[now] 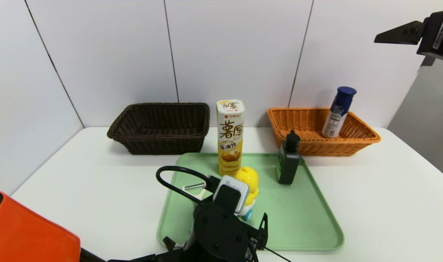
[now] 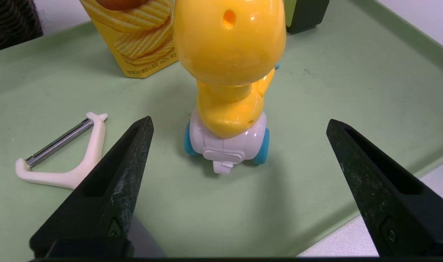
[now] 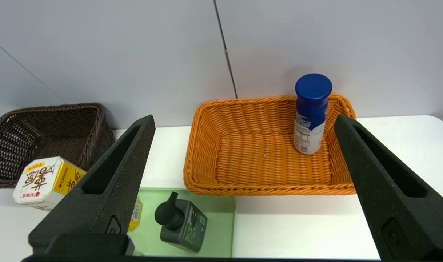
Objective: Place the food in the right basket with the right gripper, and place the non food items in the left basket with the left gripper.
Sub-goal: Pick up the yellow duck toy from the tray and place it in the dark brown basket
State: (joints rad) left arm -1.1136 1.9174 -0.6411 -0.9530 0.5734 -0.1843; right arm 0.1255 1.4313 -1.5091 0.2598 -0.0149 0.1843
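your left tool (image 2: 238, 125) sits low over the green tray (image 1: 316, 233), level with the yellow duck toy (image 2: 228, 72), its fingers (image 2: 134, 153) spread wide on either side of the toy's wheeled white base and touching nothing; the wide spread leaves room to slide around the base before closing. the toy, a non food item, stands upright near the tray's middle, just in front of the chip box (image 1: 230, 136), so you would judge it the next thing bound for the dark brown basket (image 1: 159, 127) on the left. a white peeler (image 2: 61, 153) lies flat on the tray beside the toy, apart from it. your right tool (image 3: 243, 127) hangs high and idle, fingers wide apart and empty, looking down on the orange basket (image 3: 243, 182), which holds an upright blue-capped bottle (image 3: 310, 112) against its far wall. a dark pump bottle (image 1: 288, 158) stands at the tray's far right edge, near that basket. the chip box, food, is not yet moved
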